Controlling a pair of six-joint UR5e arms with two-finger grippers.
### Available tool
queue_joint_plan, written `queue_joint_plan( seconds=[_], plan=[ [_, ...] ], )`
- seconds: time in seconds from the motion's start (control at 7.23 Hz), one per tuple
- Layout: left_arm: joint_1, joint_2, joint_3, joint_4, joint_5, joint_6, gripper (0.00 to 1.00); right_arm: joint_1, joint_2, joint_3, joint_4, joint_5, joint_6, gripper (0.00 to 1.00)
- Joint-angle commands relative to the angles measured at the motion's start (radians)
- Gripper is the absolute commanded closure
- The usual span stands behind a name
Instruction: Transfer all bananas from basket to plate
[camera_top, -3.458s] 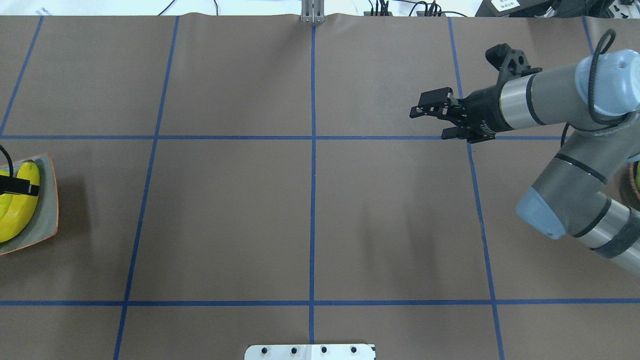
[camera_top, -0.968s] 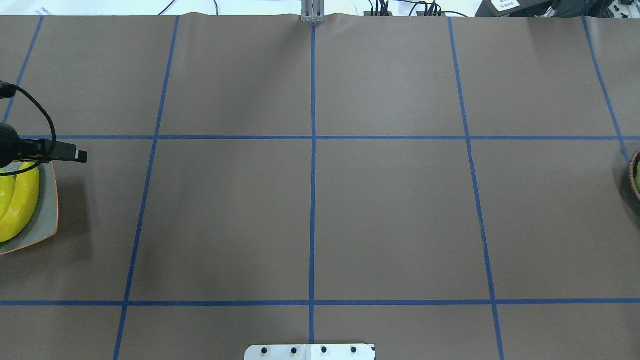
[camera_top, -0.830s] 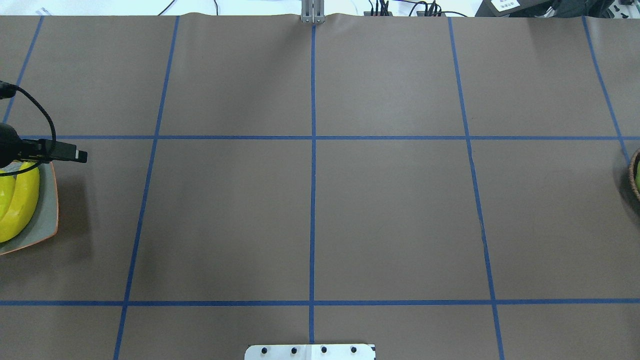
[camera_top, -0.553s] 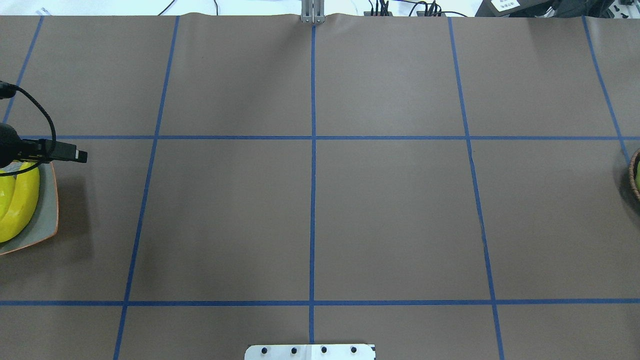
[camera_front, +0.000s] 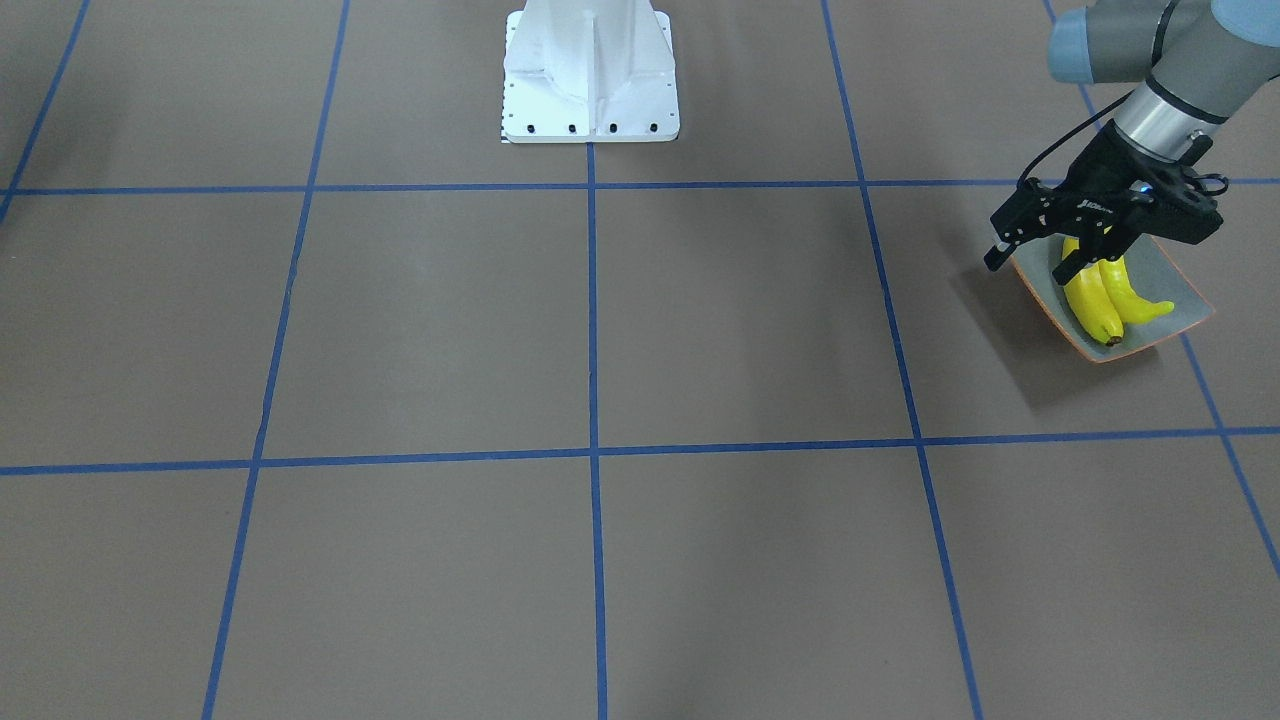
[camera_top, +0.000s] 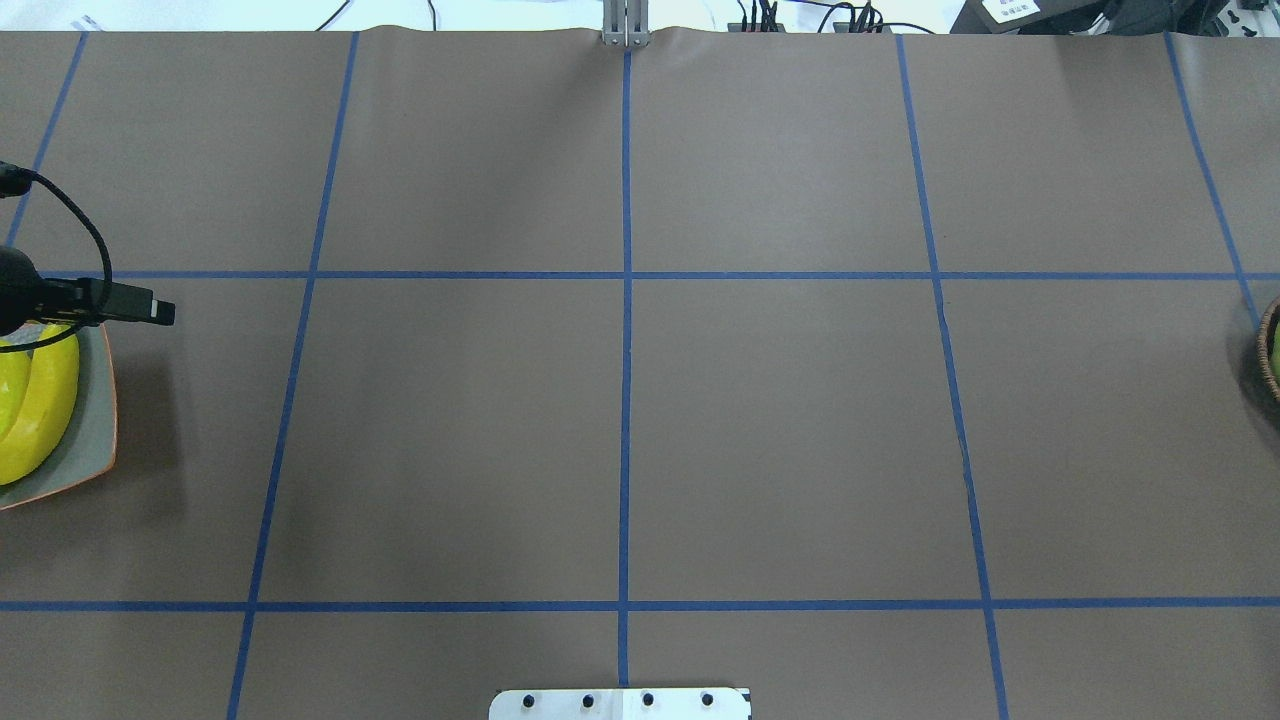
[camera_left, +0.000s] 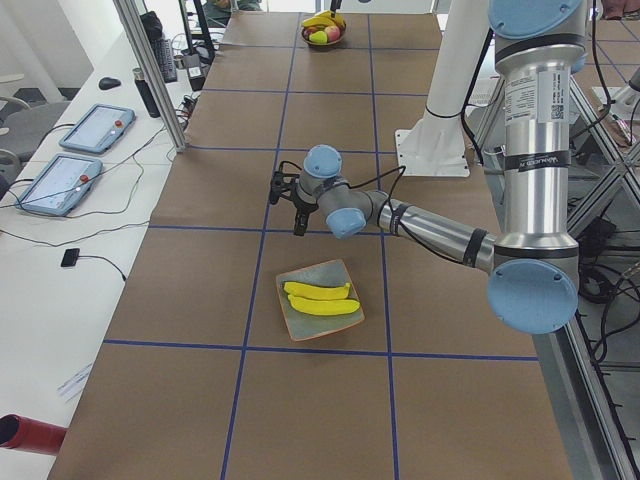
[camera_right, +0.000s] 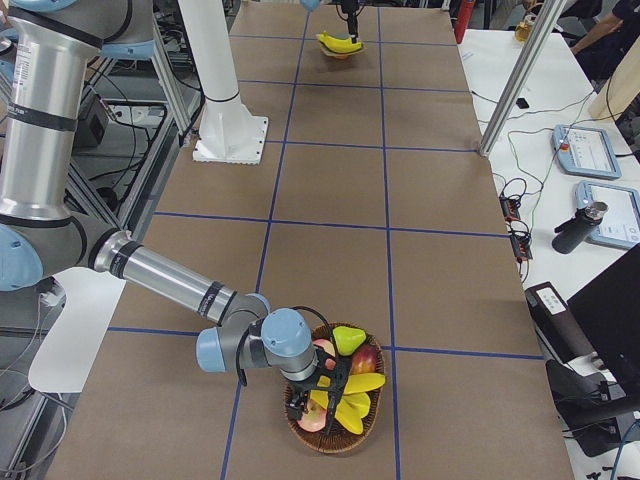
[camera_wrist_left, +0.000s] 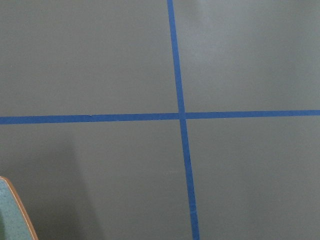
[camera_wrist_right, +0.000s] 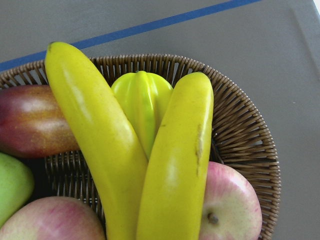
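Right wrist-mounted view shows two bananas (camera_wrist_right: 100, 145) lying over a starfruit (camera_wrist_right: 142, 100) in the basket (camera_wrist_right: 245, 135). Centre the right gripper (camera_right: 322, 392) across one banana's midsection, clear of the apple (camera_wrist_right: 230, 205), before you close. Its jaws are wide open. The left gripper (camera_front: 1027, 268) hangs spread apart, empty, up beside the plate (camera_front: 1168, 282) holding two other bananas (camera_front: 1090, 300).

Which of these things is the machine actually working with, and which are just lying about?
In the job: plate; two bananas on it; basket; two bananas in it.
Just lying about: apples and star fruit in the basket; tablets on the side bench.
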Motion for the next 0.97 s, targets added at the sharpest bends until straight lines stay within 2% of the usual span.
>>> queue_joint_plan(
  seconds=[0.0, 0.14, 0.42, 0.55, 0.83],
  plan=[
    [0.000, 0.000, 0.000, -0.001, 0.000, 0.000, 0.00, -0.015, 0.001, -0.003, 0.000, 0.001, 0.009, 0.06],
    [0.000, 0.000, -0.002, -0.001, 0.000, 0.000, 0.00, -0.016, 0.001, -0.006, 0.001, 0.001, 0.007, 0.20],
    [0.000, 0.000, -0.002, -0.001, 0.000, 0.000, 0.00, -0.016, 0.001, -0.006, 0.006, 0.004, -0.006, 0.97],
    [0.000, 0.000, -0.002, -0.001, 0.000, 0.000, 0.00, -0.016, 0.001, 0.005, 0.007, 0.006, -0.008, 1.00],
    [0.002, -0.002, -0.002, -0.004, 0.000, -0.032, 0.00, -0.012, -0.015, 0.060, 0.006, 0.029, -0.017, 1.00]
  ],
)
